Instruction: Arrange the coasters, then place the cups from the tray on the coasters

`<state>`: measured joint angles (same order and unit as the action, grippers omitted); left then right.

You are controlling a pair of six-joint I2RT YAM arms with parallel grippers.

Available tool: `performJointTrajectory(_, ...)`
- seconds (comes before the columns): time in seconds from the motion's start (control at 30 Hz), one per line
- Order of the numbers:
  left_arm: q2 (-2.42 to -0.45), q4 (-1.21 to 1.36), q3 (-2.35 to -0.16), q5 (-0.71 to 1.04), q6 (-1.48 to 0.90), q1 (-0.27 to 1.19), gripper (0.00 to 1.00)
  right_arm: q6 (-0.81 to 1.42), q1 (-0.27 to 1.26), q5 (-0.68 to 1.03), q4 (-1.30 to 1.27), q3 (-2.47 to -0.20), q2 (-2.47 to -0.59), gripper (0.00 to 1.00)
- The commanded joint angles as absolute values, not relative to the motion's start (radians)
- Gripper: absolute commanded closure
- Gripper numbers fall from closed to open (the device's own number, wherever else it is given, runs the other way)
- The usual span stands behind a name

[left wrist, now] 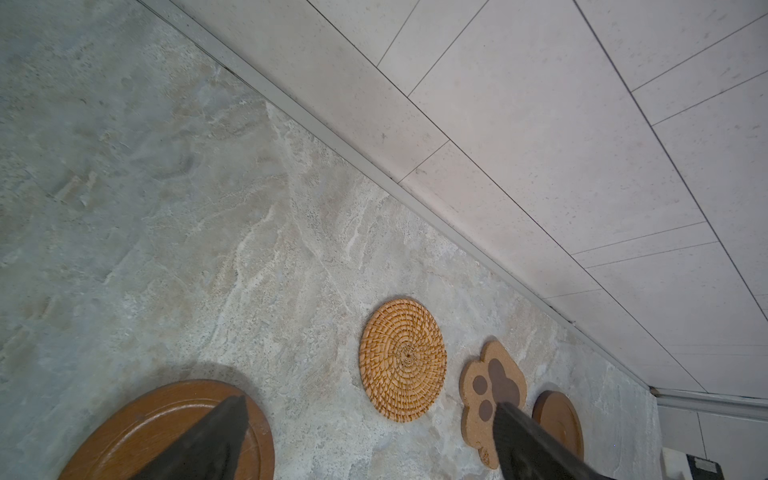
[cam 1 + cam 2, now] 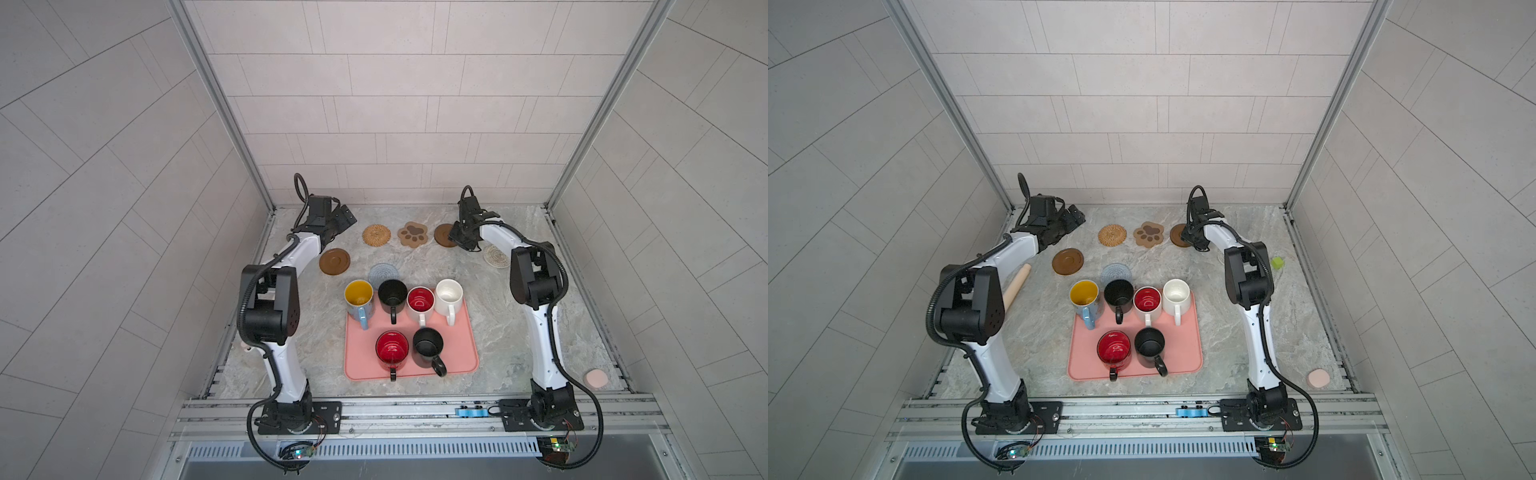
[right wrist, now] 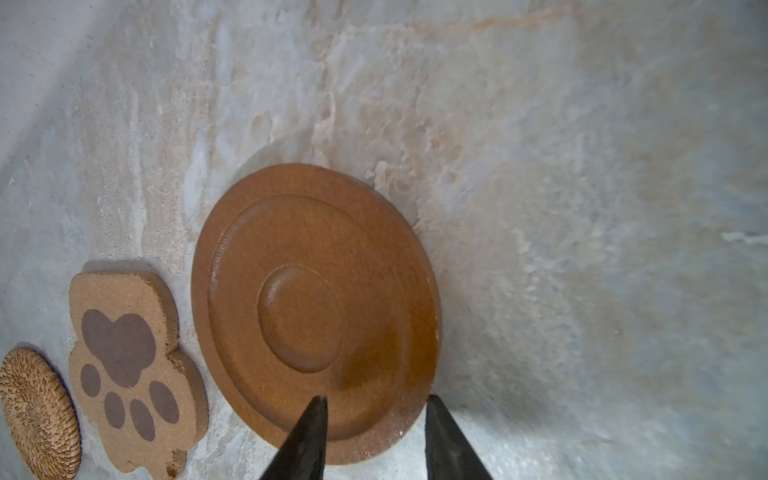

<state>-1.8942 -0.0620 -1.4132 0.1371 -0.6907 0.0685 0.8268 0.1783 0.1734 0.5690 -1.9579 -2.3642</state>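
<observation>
Pink tray (image 2: 457, 332) sits toward the front of the table (image 2: 519, 332) with all six mugs (image 2: 390, 347) on it, four in the back row and two in front. The coasters are spread out behind it: a brown wooden disc (image 2: 334, 261) on the left, then a far row of rattan round (image 2: 376, 235), paw mat (image 2: 412, 234) and second brown disc (image 3: 316, 307). The grey-blue crochet one (image 2: 383, 272) is just behind the tray, and the whitish one (image 2: 496, 256) is off to the right.

Left gripper (image 1: 370, 402) is spread wide near the far left corner, holding nothing. Right gripper (image 3: 376, 401) is partly open, straddling the second brown disc's edge. Can't tell if it's touching.
</observation>
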Motion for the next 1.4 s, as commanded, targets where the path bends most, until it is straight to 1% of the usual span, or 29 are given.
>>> performJointTrajectory(0.0,-1.862,-0.066,-1.433,0.127,-0.684,0.069,0.0,0.825,0.173,0.161,0.595,-1.983,-2.35,0.56)
performJointTrajectory(0.23,-1.859,-0.08,-1.433,0.118,-0.677,0.064,0.0,0.797,0.171,0.147,0.621,-1.982,-2.304,0.51)
performJointTrajectory(0.43,-1.876,-0.171,-1.458,0.137,-0.678,0.054,0.0,0.782,0.166,0.118,0.628,-1.942,-2.241,0.49)
performJointTrajectory(0.8,-2.012,-0.649,-1.696,0.242,-0.588,0.054,0.01,0.772,0.147,0.108,0.633,-1.876,-2.168,0.48)
performJointTrajectory(0.93,-2.078,-0.797,-1.779,0.268,-0.544,0.052,0.07,0.772,0.14,0.107,0.63,-1.854,-2.156,0.48)
performJointTrajectory(1.17,-2.162,-0.896,-1.845,0.314,-0.498,0.054,0.18,0.787,0.134,0.115,0.615,-1.835,-2.158,0.48)
performJointTrajectory(1.37,-2.198,-0.951,-1.857,0.319,-0.452,0.055,0.19,0.793,0.133,0.117,0.617,-1.836,-2.161,0.48)
